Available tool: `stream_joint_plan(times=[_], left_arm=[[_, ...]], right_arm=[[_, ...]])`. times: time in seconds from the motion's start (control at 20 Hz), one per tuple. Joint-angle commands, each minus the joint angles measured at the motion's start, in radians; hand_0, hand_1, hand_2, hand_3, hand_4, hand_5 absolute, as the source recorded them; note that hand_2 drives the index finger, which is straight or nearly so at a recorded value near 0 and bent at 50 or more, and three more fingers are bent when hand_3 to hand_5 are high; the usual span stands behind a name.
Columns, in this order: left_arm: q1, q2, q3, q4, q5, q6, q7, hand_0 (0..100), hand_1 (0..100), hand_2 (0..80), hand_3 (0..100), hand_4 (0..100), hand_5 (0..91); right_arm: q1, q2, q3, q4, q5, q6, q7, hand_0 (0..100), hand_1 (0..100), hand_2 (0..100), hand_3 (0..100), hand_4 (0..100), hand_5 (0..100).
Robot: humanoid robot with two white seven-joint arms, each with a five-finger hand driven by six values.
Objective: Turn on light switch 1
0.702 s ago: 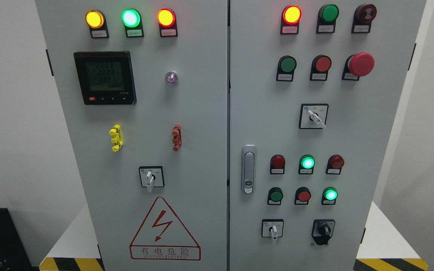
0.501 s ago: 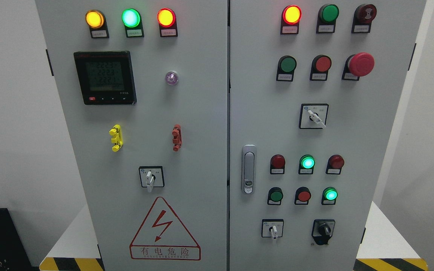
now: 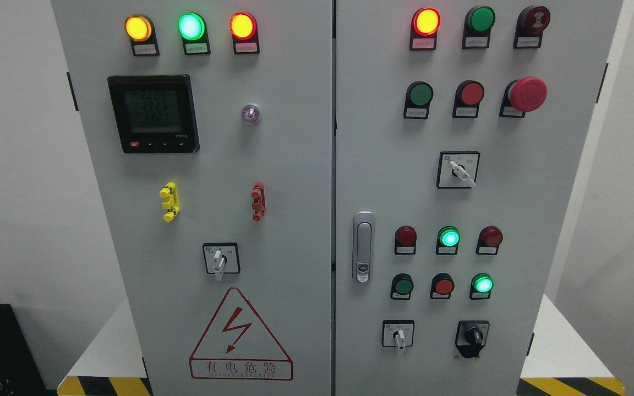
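Switches [image 3: 398, 334] sit on the grey cabinet [image 3: 295, 165]; which one is number 1 I cannot tell. Neither of my hands shows, so their state is unknown.

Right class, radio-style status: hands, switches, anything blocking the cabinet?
Both hands out of view. Cabinet front unobstructed. Which is switch 1: labels unreadable. No switch touched yet.

- A grey two-door cabinet [image 3: 295, 165] fills the view.
- Left door: three lit lamps above a meter [image 3: 153, 114].
- Right door: a red mushroom button [image 3: 527, 94], a door handle [image 3: 362, 247].
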Motion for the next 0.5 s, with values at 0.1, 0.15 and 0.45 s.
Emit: stream_joint_plan(times=[0.1, 0.15, 0.45], left_arm=[[0.251, 0.103, 0.021, -0.7, -0.019, 0.01, 0.01, 36, 18, 0.0, 0, 0, 0.0], [0.278, 0.11, 0.021, -0.757, -0.02, 0.008, 0.012, 36, 18, 0.0, 0, 0, 0.0], [0.312, 0.132, 0.113, -0.97, -0.022, 0.007, 0.007, 38, 19, 0.0, 0, 0, 0.0]], right_arm=[[0.001, 0.0, 0.0, 0.0, 0.0, 0.001, -0.001, 31, 0, 0, 0, 0, 0], [0.001, 0.0, 0.0, 0.0, 0.0, 0.001, -0.001, 31, 0, 0, 0, 0, 0], [0.001, 0.0, 0.0, 0.0, 0.0, 0.001, -0.001, 31, 0, 0, 0, 0, 0]])
